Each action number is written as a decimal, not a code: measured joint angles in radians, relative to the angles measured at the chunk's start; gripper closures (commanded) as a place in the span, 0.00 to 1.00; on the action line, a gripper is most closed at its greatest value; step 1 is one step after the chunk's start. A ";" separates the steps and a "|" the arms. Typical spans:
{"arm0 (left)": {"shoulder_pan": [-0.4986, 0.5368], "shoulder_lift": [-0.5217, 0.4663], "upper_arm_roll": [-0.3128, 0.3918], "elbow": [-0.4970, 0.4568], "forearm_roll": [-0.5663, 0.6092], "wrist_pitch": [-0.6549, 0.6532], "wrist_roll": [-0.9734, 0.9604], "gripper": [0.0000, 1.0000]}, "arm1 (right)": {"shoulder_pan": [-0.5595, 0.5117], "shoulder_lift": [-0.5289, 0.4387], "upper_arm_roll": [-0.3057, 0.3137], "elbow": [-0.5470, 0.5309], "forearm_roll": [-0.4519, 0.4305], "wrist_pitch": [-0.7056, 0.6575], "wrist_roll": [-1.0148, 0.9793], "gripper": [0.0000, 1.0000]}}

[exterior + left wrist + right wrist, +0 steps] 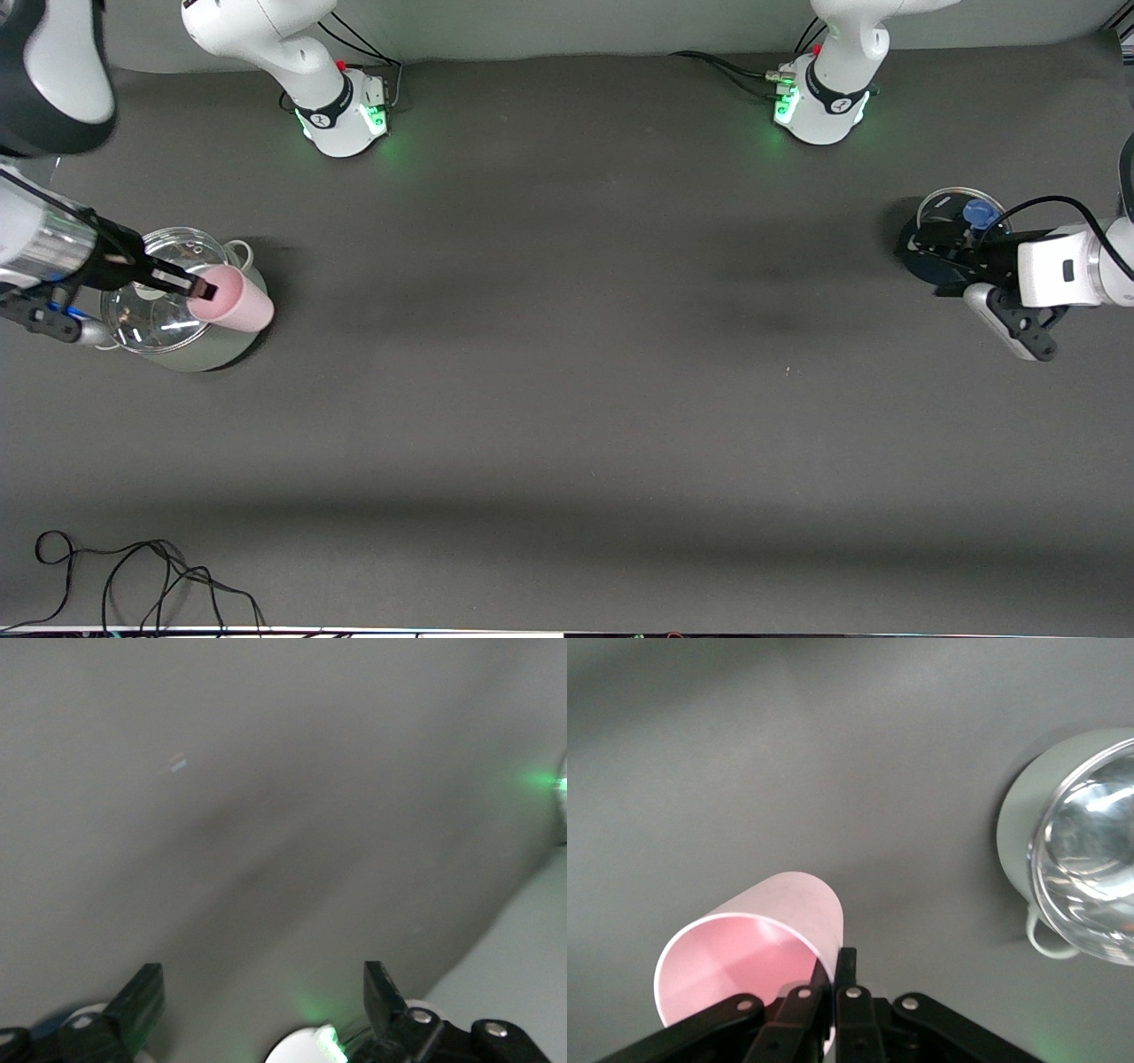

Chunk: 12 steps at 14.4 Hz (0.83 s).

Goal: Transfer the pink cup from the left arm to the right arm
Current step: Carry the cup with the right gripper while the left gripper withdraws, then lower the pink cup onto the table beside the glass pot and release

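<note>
The pink cup (237, 303) (757, 935) hangs tipped on its side above the rim of a steel pot (205, 356), at the right arm's end of the table. My right gripper (202, 288) (836, 964) is shut on the cup's rim, one finger inside the mouth and one outside. The cup's inside is empty. My left gripper (944, 268) (263, 981) is open over a dark pot (917, 259) at the left arm's end of the table. There is nothing between its fingers (143, 988), and the left arm is moving.
The steel pot (1013, 828) carries a glass lid (155, 306) and has small side handles. The dark pot has a glass lid with a blue knob (978, 213). A black cable (133, 576) lies loose near the table's front edge, toward the right arm's end.
</note>
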 measured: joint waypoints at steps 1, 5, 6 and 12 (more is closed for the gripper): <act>-0.003 0.000 -0.006 0.015 0.040 0.000 -0.040 0.00 | 0.002 -0.008 0.000 -0.060 0.000 0.062 -0.020 1.00; 0.006 -0.001 0.018 0.061 0.102 -0.015 -0.173 0.00 | 0.003 -0.012 -0.007 -0.266 -0.001 0.303 -0.101 1.00; 0.009 -0.002 0.022 0.073 0.119 -0.029 -0.254 0.00 | 0.003 -0.010 -0.009 -0.313 -0.002 0.364 -0.120 1.00; -0.075 -0.043 0.009 0.095 0.241 -0.026 -0.533 0.00 | 0.004 0.150 -0.023 -0.457 -0.005 0.639 -0.195 1.00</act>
